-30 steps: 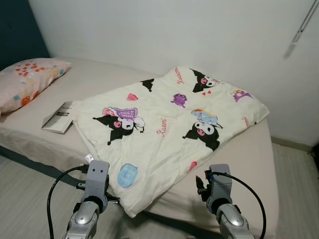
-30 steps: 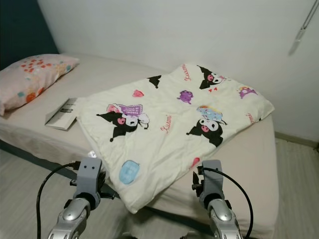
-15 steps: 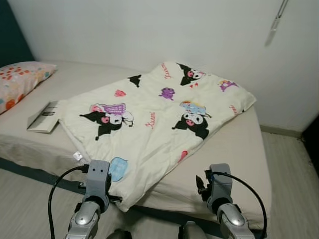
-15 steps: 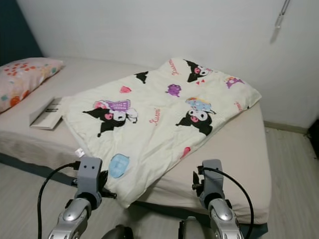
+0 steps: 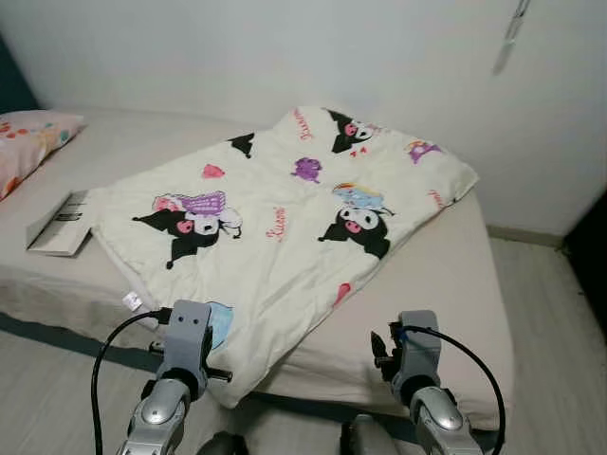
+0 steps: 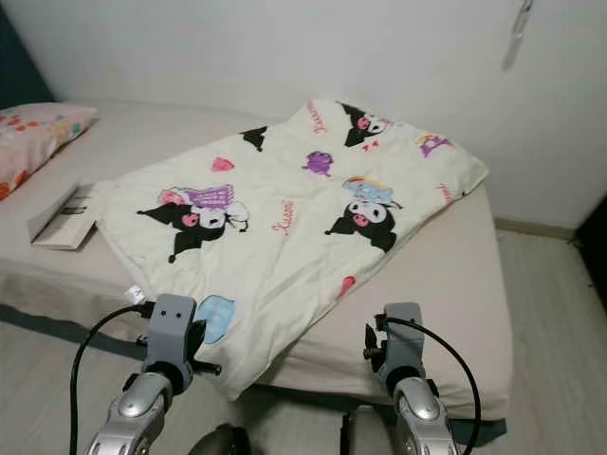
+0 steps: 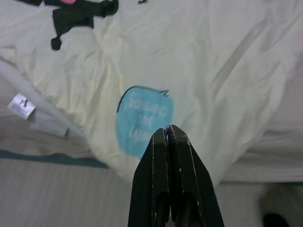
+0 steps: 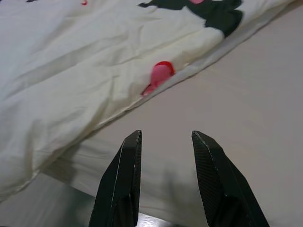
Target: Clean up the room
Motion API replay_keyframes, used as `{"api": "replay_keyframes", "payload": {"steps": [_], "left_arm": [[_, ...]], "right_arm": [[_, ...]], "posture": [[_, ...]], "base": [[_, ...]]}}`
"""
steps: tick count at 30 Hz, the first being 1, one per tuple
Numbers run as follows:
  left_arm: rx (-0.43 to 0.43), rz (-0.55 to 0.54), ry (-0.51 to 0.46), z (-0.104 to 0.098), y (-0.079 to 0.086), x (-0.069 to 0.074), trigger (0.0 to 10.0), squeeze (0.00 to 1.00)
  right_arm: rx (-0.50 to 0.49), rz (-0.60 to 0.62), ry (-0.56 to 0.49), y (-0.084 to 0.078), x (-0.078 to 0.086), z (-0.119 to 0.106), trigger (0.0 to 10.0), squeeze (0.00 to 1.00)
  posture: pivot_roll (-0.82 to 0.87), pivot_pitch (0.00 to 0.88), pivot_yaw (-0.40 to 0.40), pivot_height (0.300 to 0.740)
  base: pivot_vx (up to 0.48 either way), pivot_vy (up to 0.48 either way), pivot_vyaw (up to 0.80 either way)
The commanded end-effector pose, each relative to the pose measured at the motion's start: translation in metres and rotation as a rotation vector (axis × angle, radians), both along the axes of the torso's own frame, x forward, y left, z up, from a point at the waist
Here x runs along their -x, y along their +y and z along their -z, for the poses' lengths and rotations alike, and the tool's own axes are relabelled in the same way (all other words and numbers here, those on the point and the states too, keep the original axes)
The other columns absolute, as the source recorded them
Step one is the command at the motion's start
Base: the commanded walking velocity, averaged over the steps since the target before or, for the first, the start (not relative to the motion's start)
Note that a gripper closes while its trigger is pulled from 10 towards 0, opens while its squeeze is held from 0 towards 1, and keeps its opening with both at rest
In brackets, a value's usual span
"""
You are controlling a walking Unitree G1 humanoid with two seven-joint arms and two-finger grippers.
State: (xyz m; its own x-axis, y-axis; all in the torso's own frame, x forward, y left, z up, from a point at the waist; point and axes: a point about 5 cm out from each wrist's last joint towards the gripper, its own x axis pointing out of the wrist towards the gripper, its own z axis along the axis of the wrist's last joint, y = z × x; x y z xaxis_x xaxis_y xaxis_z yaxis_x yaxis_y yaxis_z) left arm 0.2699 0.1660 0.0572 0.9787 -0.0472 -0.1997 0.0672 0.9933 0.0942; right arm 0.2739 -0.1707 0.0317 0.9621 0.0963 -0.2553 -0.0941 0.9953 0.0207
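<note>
A cream blanket [image 5: 285, 218] printed with cartoon characters lies spread slantwise across the bed [image 5: 455, 284], one corner hanging over the near edge. A thin book [image 5: 59, 210] rests on the bed beside the blanket's left edge. A pink patterned pillow [image 5: 24, 142] lies at the far left. My left gripper [image 7: 166, 135] is shut with nothing in it, held low before the hanging corner with its blue patch [image 7: 144, 118]. My right gripper [image 8: 165, 142] is open, above the bare sheet [image 8: 236, 94] near the blanket's edge.
A white wall [image 5: 285, 47] runs behind the bed. Pale wooden floor [image 5: 560, 322] lies to the right of the bed and in front of it. A dark object [image 5: 590, 237] stands at the right edge.
The whole picture has shifted: the camera has swung to the right, so the bed, pillow and book sit further left. Both arms have moved a little lower.
</note>
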Motion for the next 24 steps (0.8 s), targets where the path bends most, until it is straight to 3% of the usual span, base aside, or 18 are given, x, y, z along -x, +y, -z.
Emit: {"api": "replay_keyframes", "payload": {"steps": [1, 10, 17, 18, 24], "left_arm": [[-0.031, 0.009, 0.025, 0.003, 0.003, 0.003, 10.0, 0.00], [-0.045, -0.008, 0.025, -0.005, 0.021, 0.009, 10.0, 0.00], [-0.003, -0.018, 0.009, -0.010, 0.021, 0.005, 10.0, 0.00], [0.039, -0.047, -0.003, -0.011, 0.018, 0.002, 10.0, 0.00], [0.063, -0.085, -0.011, -0.009, 0.014, 0.001, 10.0, 0.00]], "right_arm": [[-0.013, 0.013, 0.018, 0.000, 0.006, 0.005, 10.0, 0.00], [-0.013, -0.010, -0.007, 0.004, 0.019, -0.006, 10.0, 0.00], [-0.003, -0.030, -0.024, 0.006, 0.014, -0.013, 10.0, 0.00], [0.014, -0.038, -0.039, 0.003, 0.010, -0.018, 10.0, 0.00], [0.052, -0.039, -0.074, -0.004, 0.005, -0.027, 10.0, 0.00]], "posture": [[-0.05, 0.254, 0.032, 0.635], [-0.04, 0.430, 0.047, 0.635], [-0.06, 0.439, 0.030, 0.635], [-0.09, 0.419, 0.005, 0.635], [-0.12, 0.399, -0.026, 0.635]], "base": [[0.000, 0.000, 0.00], [0.000, 0.000, 0.00], [0.000, 0.000, 0.00], [0.000, 0.000, 0.00], [0.000, 0.000, 0.00]]}}
